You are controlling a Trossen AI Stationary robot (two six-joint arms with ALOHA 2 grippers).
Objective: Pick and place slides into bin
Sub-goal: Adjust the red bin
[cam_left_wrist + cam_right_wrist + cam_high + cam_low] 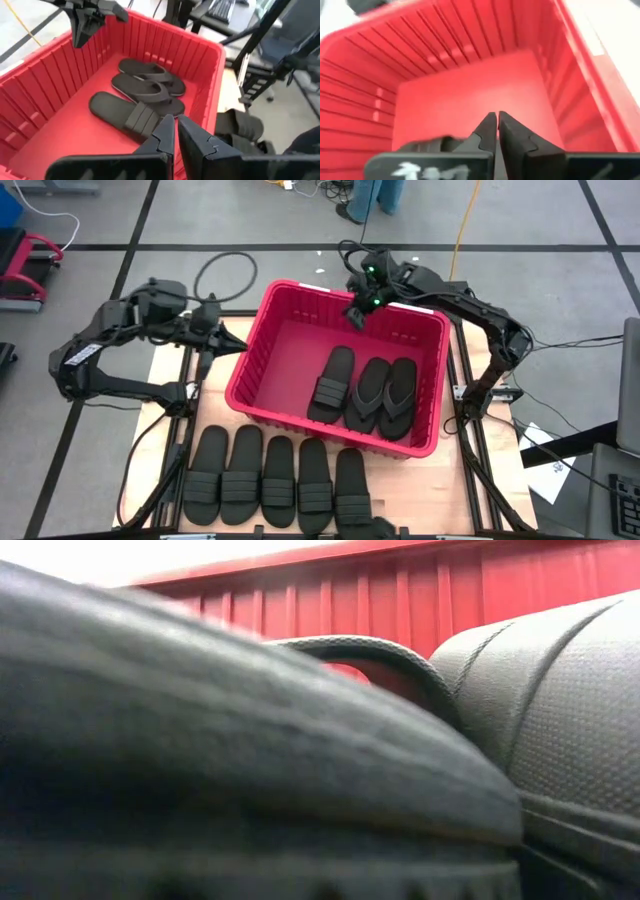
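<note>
The red bin point(262, 320) stands mid-table. On its floor lie one ribbed-strap slide point(332, 385) and two flip-flops point(372, 395) point(398, 398), soles down; they also show in the left wrist view point(132, 112) point(150, 80). Several more black slides point(278, 478) lie side by side on the table in front of the bin's near wall. My left gripper point(240, 346) is shut and empty, just outside the bin's left rim point(176, 125). My right gripper point(356, 318) is shut and empty, above the bin's far end point(497, 122).
The low view is filled by slides point(230, 760) close to the lens, with the bin's red wall point(420, 590) behind them. A cable loop point(225, 275) sticks up from my left arm's wrist. A person's legs point(375, 195) stand on the floor beyond the table.
</note>
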